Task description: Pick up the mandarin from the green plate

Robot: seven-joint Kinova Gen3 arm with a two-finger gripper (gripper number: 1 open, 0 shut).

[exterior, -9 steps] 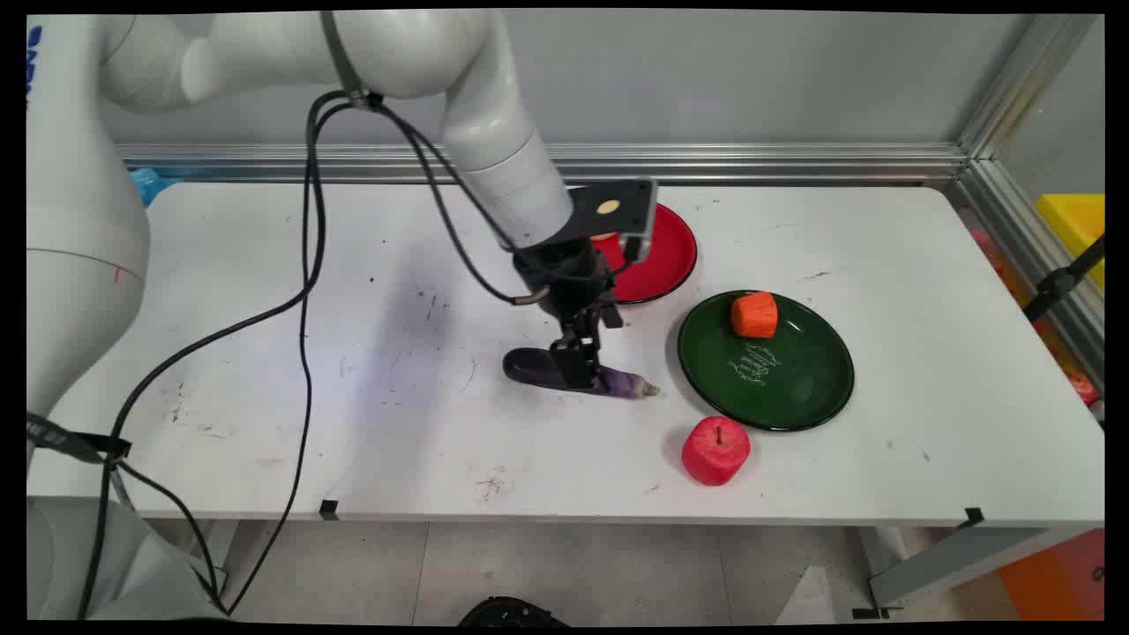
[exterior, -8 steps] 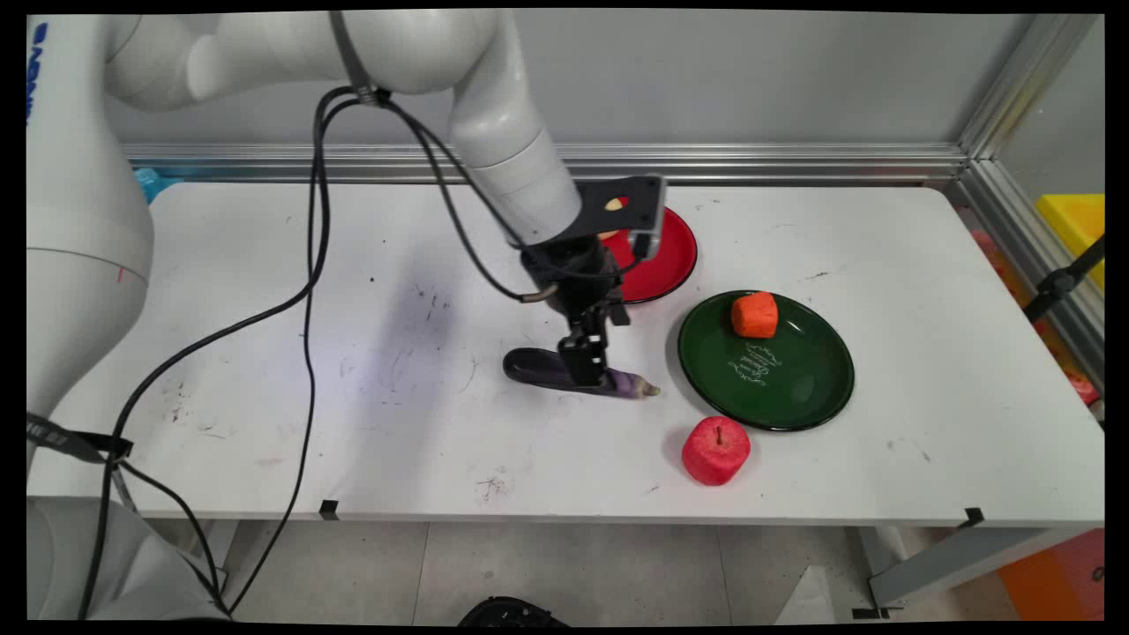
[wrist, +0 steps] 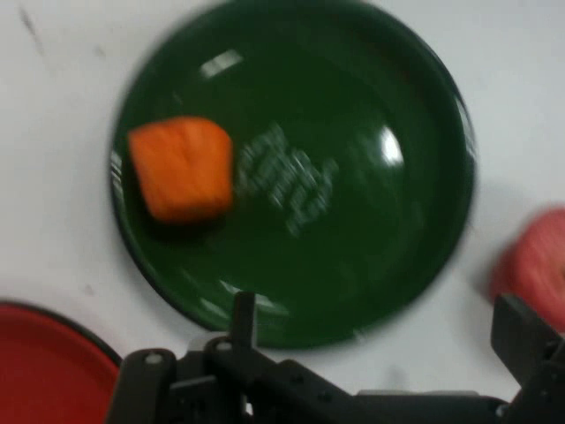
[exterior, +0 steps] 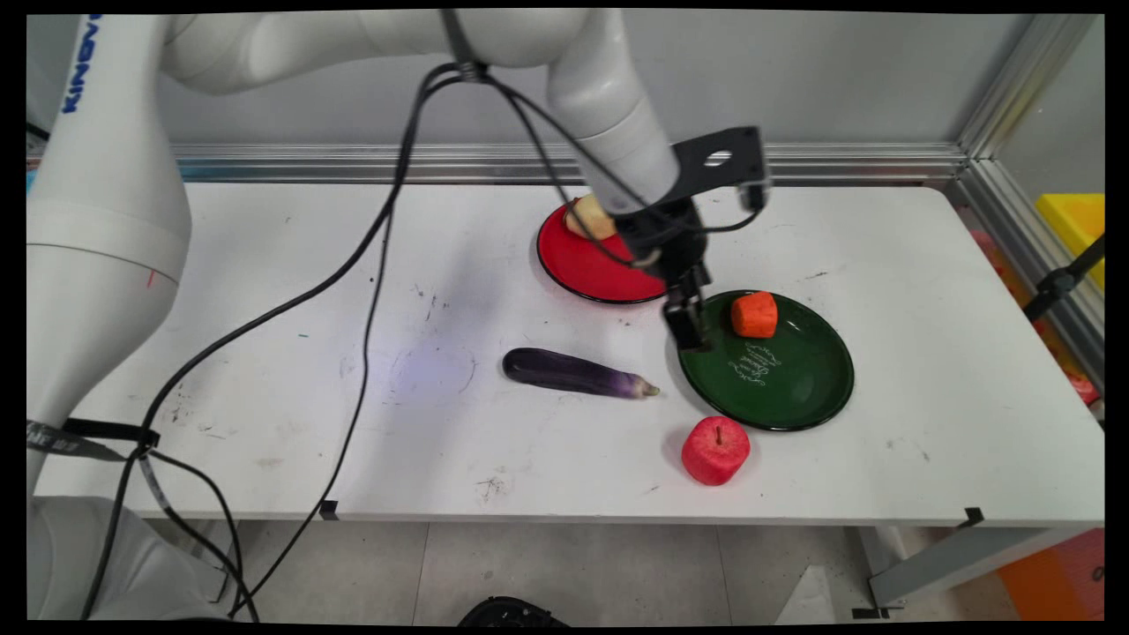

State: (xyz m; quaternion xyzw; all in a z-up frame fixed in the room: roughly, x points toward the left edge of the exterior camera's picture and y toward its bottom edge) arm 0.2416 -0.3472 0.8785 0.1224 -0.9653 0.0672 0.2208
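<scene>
- Nearest to the camera, a red apple stands on the white table, just beside the near rim of the green plate and apart from the gripper.
- A little further in, a dark purple eggplant lies flat on the table, left of the green plate. Nothing touches it.
- The green plate carries an orange chunk on its far-left part. In the hand view, the chunk sits at the middle left of the plate.
- The gripper hangs over the left rim of the green plate, close to the orange chunk but not touching it. The hand view shows its two fingers spread wide, with nothing between them.
- Behind the gripper is a red plate with a pale yellowish piece on its far side; I cannot tell what the piece is.
- Black cables hang from the arm across the table's left half.
</scene>
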